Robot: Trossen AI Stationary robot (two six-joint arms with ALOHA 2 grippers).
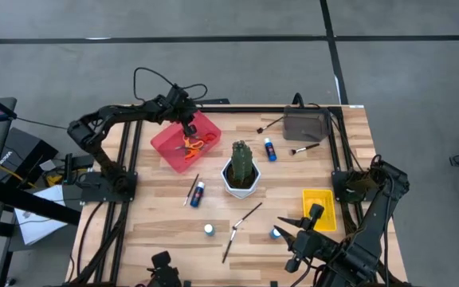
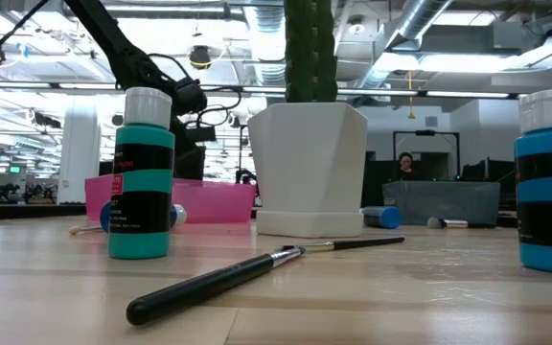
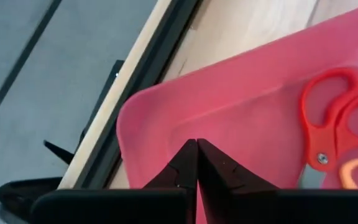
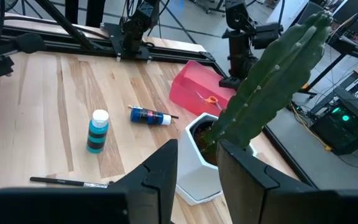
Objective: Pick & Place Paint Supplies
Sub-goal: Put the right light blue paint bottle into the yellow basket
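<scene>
Orange-handled scissors [image 1: 193, 145] lie in a pink tray [image 1: 166, 142]; teal-and-black banded bottle [image 2: 142, 174] has a white cap.

This is a robotics lab set in a large open industrial hall. The wooden table [image 1: 213, 223] sits on a bare grey concrete floor [image 1: 213, 20] marked with dark lines, and black cables [image 1: 146, 76] trail off its frame. Across the room run exposed ceiling ducts [image 2: 429, 24] and strip lights, and a person [image 2: 405, 165] sits at a workstation behind monitors.
</scene>
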